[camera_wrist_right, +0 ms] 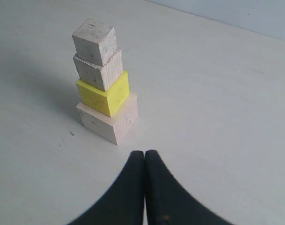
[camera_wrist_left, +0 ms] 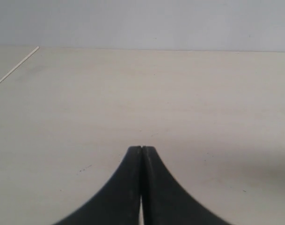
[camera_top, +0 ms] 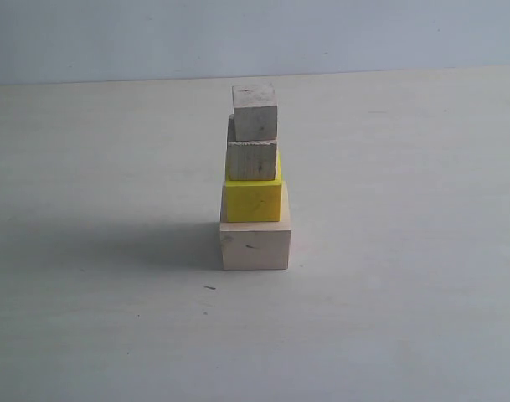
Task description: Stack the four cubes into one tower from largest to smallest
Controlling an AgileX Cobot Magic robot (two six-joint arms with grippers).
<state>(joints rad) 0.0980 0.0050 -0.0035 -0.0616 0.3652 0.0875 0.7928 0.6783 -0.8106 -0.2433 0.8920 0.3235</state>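
Observation:
The tower (camera_top: 255, 180) stands in the middle of the table. Its base is the large pale wood cube (camera_top: 255, 245) (camera_wrist_right: 108, 122). On that sits the yellow cube (camera_top: 253, 199) (camera_wrist_right: 105, 96), then the smaller bare wood cube (camera_top: 252, 158) (camera_wrist_right: 99, 70), then the smallest bare wood cube (camera_top: 255, 112) (camera_wrist_right: 94, 41) on top. My right gripper (camera_wrist_right: 144, 153) is shut and empty, high over the table and well away from the tower. My left gripper (camera_wrist_left: 142, 148) is shut and empty over bare table, with no cube in its view. Neither gripper shows in the exterior view.
The pale table (camera_top: 405, 293) runs back to a light wall (camera_top: 112, 38). A thin white line (camera_wrist_left: 16, 69) crosses the table's corner in the left wrist view. The tower casts a shadow (camera_top: 112, 243) to its left.

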